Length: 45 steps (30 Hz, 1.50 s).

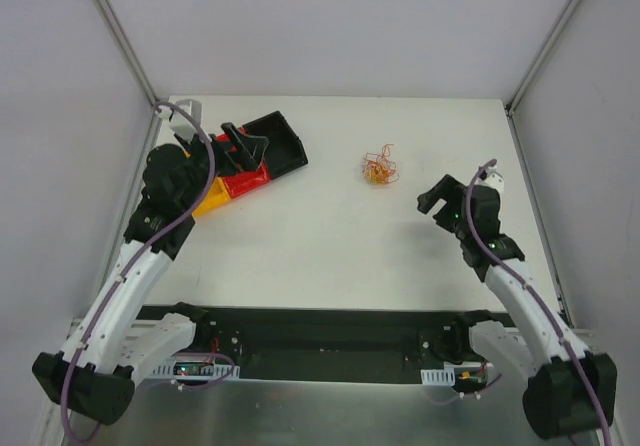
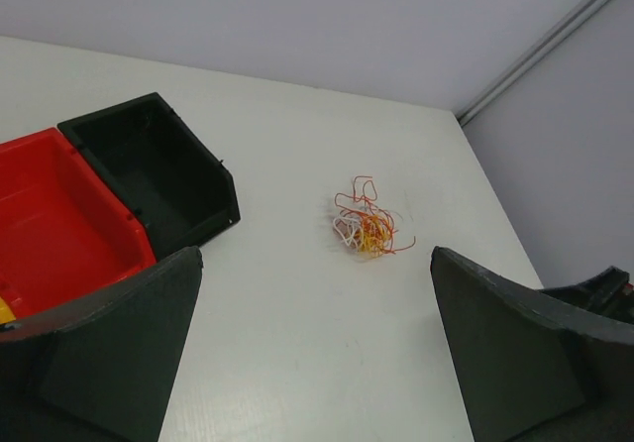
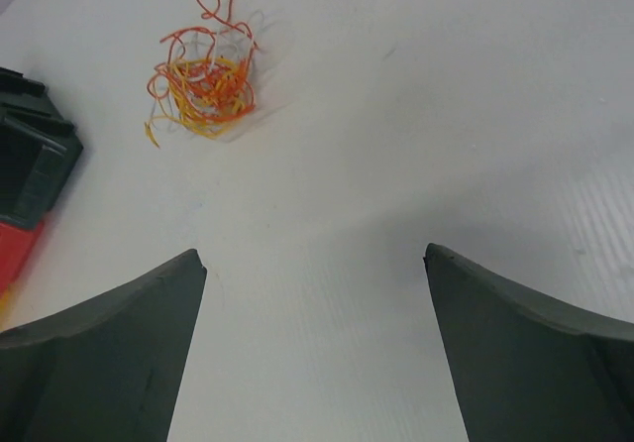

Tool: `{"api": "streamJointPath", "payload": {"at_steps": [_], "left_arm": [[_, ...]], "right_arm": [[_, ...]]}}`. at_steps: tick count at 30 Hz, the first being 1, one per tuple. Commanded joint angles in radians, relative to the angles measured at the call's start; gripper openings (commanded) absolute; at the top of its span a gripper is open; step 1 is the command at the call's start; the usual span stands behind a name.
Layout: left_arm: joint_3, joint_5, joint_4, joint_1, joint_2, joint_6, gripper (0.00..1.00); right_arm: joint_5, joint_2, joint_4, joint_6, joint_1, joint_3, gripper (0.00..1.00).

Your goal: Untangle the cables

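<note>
The cables are sitting in a loose red, orange and yellow knot on the white tabletop, upper centre-right of the overhead view. The left pincer is hanging wide and empty over the bins at upper left. The right pincer is gaping wide too, gripping nothing, just below-right of the tangle.

R pincer is hanging w/ jaws wide apart over the white bench. Cables are lying in a loose clump at 11 o'clock. Black bin & red bin are peeking in at 9.
</note>
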Motion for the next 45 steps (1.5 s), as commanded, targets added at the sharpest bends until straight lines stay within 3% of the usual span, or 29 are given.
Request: {"api": "streamJointPath", "payload": {"at_steps": [1,4,6,14,18,20,23,27,31,35,40,45], "left_arm": [[0.159,0.221,-0.108,0.08,0.172,-0.073,0.99],[0.167,0.273,-0.117,0.084,0.263,-0.062,0.95],[0.156,0.299,-0.116,0.087,0.302,-0.044,0.91],[0.147,0.491,-0.119,0.162,0.405,-0.058,0.87],[0.145,0.539,-0.119,0.171,0.436,-0.081,0.86],[0.148,0.565,-0.119,0.169,0.454,-0.091,0.85],[0.156,0.625,-0.119,0.169,0.488,-0.096,0.83],[0.152,0.689,-0.119,0.169,0.527,-0.107,0.79],[0.136,0.7,-0.123,0.148,0.55,-0.096,0.77],[0.144,0.697,-0.139,0.108,0.579,-0.079,0.76],[0.174,0.708,-0.183,0.045,0.639,-0.039,0.75],[0.216,0.659,-0.263,-0.051,0.711,0.02,0.7]], "right_arm": [[-0.082,0.275,0.396,0.074,-0.004,0.086,0.96],[-0.156,0.504,0.421,0.069,-0.002,0.231,0.99],[-0.222,0.643,0.419,0.054,-0.002,0.344,0.93],[-0.323,0.975,0.419,0.029,0.01,0.595,0.83],[-0.407,1.115,0.35,0.016,0.033,0.709,0.67],[-0.435,1.135,0.33,0.006,0.059,0.726,0.53],[-0.425,1.079,0.335,-0.001,0.116,0.654,0.42],[-0.385,0.913,0.44,0.046,0.243,0.438,0.26],[-0.395,0.795,0.675,0.111,0.389,0.228,0.24],[-0.299,0.678,0.862,0.03,0.493,0.047,0.32],[-0.167,0.538,0.761,-0.076,0.464,0.013,0.54],[-0.01,0.505,0.76,-0.009,0.435,-0.061,0.56]]}}
